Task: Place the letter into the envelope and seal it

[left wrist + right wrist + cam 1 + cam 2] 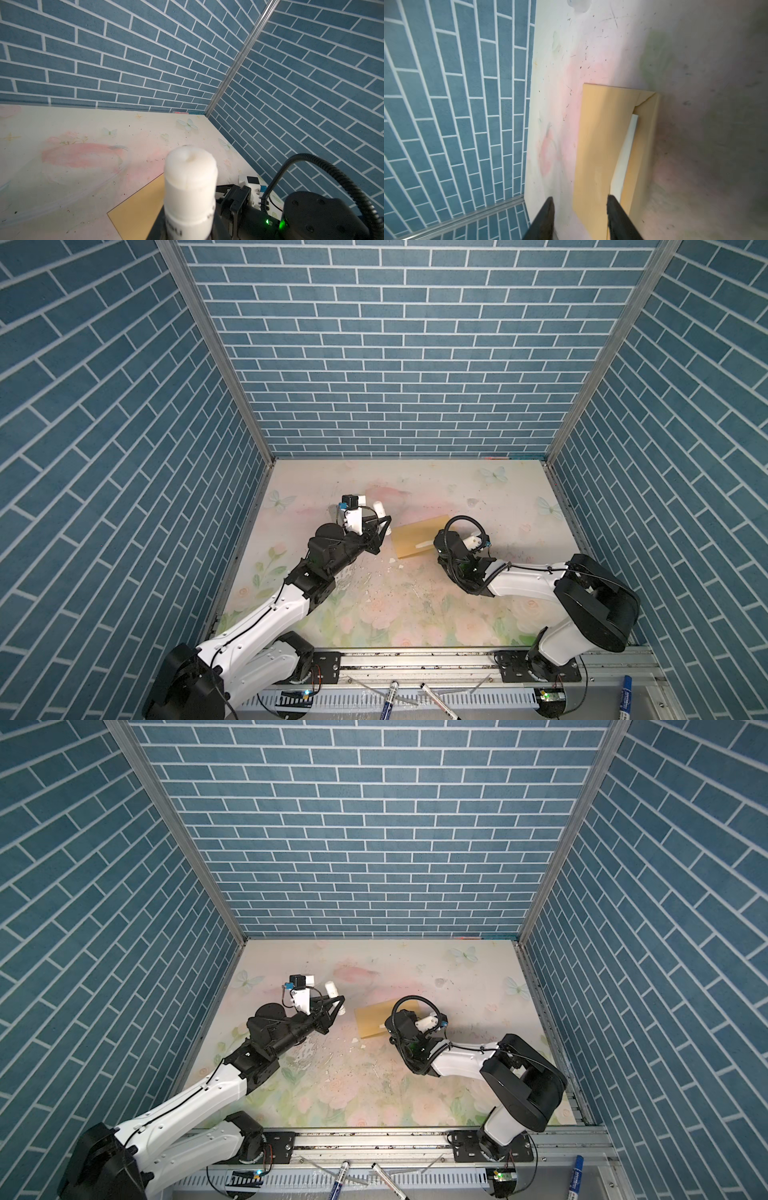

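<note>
While it lies flat on the table (415, 614), 1 envelope (598, 145) needs its flap pressed evenly from fold to tip, I judge; 1 letter (625, 153) peeks out inside. 2 grippers: right gripper (579, 203) spread, empty, over the envelope; left gripper (382, 526) pinching 1 glue stick (190, 187) beside it.
</note>
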You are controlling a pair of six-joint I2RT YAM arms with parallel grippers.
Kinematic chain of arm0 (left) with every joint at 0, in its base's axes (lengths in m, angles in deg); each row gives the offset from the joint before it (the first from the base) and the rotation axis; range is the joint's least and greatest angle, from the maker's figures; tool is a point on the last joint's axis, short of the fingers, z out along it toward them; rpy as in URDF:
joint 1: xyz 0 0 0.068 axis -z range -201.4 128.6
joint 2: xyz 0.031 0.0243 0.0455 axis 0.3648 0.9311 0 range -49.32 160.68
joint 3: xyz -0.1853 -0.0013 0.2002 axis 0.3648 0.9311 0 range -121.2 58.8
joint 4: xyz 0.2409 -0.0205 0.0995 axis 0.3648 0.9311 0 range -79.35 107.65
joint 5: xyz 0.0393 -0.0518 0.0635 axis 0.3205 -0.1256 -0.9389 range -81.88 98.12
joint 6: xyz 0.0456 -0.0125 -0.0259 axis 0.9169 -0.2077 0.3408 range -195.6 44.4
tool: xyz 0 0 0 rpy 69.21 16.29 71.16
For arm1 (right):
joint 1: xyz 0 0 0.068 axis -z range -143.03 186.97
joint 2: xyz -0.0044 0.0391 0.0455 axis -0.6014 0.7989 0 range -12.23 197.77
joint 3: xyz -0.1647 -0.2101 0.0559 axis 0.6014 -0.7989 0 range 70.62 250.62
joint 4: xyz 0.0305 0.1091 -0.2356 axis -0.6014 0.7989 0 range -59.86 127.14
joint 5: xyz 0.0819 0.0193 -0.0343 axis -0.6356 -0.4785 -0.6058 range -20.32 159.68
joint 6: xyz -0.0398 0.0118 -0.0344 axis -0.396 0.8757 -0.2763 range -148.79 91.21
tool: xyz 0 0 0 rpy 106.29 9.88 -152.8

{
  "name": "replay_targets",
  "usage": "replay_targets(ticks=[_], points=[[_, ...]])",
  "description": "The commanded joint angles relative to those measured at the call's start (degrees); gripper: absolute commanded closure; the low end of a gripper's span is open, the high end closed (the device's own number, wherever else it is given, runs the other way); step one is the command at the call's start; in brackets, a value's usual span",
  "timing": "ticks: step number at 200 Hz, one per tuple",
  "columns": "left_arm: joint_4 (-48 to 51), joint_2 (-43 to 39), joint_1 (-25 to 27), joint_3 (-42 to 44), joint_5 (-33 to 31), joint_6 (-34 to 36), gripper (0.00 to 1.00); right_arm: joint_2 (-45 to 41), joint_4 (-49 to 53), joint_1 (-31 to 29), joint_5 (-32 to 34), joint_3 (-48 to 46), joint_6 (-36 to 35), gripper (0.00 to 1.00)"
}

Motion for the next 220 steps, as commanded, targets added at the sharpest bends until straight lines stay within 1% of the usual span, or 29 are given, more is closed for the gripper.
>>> replay_targets(ticks=[1,6,13,21,33,49,71,84,100,116,119,123,140,164,189,205,220], points=[[-3.43,0.57,0.08,-0.64,0.86,-2.26,1.0,-4.77,1.61,-0.43,-0.15,-2.49,-7.61,0.35],[-3.92,0.75,0.08,-0.47,1.05,-2.7,1.0,-5.82,1.63,-0.47,-0.16,-2.8,-10.12,0.29],[-4.35,1.04,0.08,-0.54,1.22,-3.48,1.0,-7.12,0.51,-0.43,-0.23,-3.36,-14.3,0.25],[-4.74,1.34,0.08,-0.6,1.21,-4.51,1.0,-8.47,-2.64,-0.47,-0.57,-4.21,-21.56,0.2],[-5.6,1.96,0.08,-0.66,1.05,-6.71,1.0,-10.67,-7.08,-0.48,-1.34,-5.16,-33.13,0.17],[-6.52,3.03,0.1,-0.98,0.76,-11.42,1.0,-13.81,-11.6,-0.42,-3.33,-5.33,-49.37,0.12],[-8.19,4.62,0.08,-1.95,1.04,-19.06,1.0,-17.96,-15.92,-0.42,-7.18,-4.63,-70.91,0.12],[-8.86,5.56,-0.01,-2.45,1.13,-24.22,1.0,-19.96,-19.57,-0.46,-10.88,-5.04,-82.24,0.12],[-9.21,6.82,0.01,-3.31,1.97,-30.25,1.0,-21.57,-24.24,-0.44,-15.18,-6.25,-93.74,0.12],[-9.96,8.07,-0.1,-4.38,3.57,-35.49,1.0,-21.63,-30.66,-0.44,-20.49,-8.29,-103.18,0.13],[-10.29,8.27,-0.16,-4.43,3.93,-35.79,1.0,-21.44,-32.01,-0.49,-21.61,-8.74,-104.74,0.13],[-10.7,8.65,-0.19,-4.6,4.29,-38.19,1.0,-21.12,-33.87,-0.45,-22.83,-9.26,-106.61,0.13],[-12.95,9.83,-0.43,-5.14,6.2,-43.63,1.0,-18.51,-41.7,-0.43,-27.08,-11.19,-113.74,0.13],[-13.89,10.96,-0.8,-5.95,7.97,-49.0,1.0,-14.5,-48.89,-0.42,-31.6,-12.01,-120.28,0.12],[-14.07,11.46,-0.8,-6.42,8.8,-52.23,1.0,-10.99,-53.02,-0.51,-33.67,-10.81,-123.16,0.14],[-14.22,11.41,-0.76,-6.35,8.7,-53.46,1.0,-8.45,-57.21,-0.6,-34.32,-10.14,-123.57,0.17],[-14.56,11.49,-0.78,-6.43,8.93,-53.87,1.0,-6.06,-60.19,-0.68,-34.54,-9.15,-123.53,0.22]])
